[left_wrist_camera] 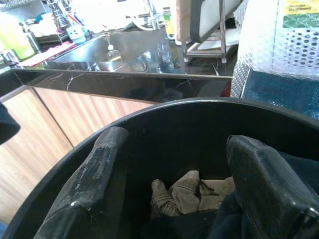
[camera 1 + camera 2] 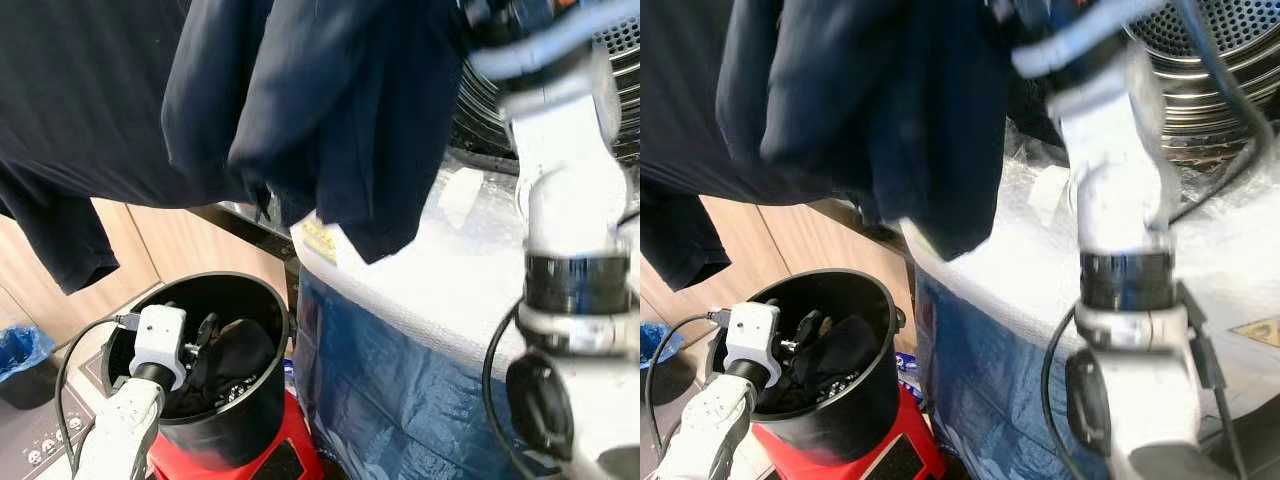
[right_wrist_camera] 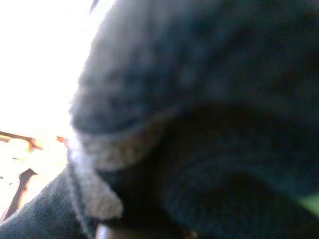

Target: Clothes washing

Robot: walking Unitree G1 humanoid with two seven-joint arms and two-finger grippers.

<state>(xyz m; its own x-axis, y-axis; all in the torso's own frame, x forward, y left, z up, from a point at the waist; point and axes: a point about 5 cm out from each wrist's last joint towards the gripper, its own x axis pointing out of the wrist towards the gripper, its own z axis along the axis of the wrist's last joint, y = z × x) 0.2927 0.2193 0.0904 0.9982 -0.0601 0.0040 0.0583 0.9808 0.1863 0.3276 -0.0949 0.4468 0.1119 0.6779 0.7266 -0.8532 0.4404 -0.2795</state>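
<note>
Dark cloth point(image 3: 209, 99) pressed right up against my right wrist camera, and from the head I saw that garment hanging high from my raised right arm point(image 2: 565, 200), over the wrapped washer point(image 2: 430, 300); I couldn't tell how that gripper's jaws stood. My left gripper point(image 1: 174, 199) sat inside the black bucket point(image 2: 235, 420), fingers point(image 1: 94, 174) spread apart above more clothes point(image 1: 187, 191).

Light wooden cabinet fronts point(image 2: 150, 240) stand under a dark marble worktop point(image 1: 124, 79) crowded with bottles and dishes in bright daylight. A black bin with a blue bag in it sits on the floor beside the cabinets
</note>
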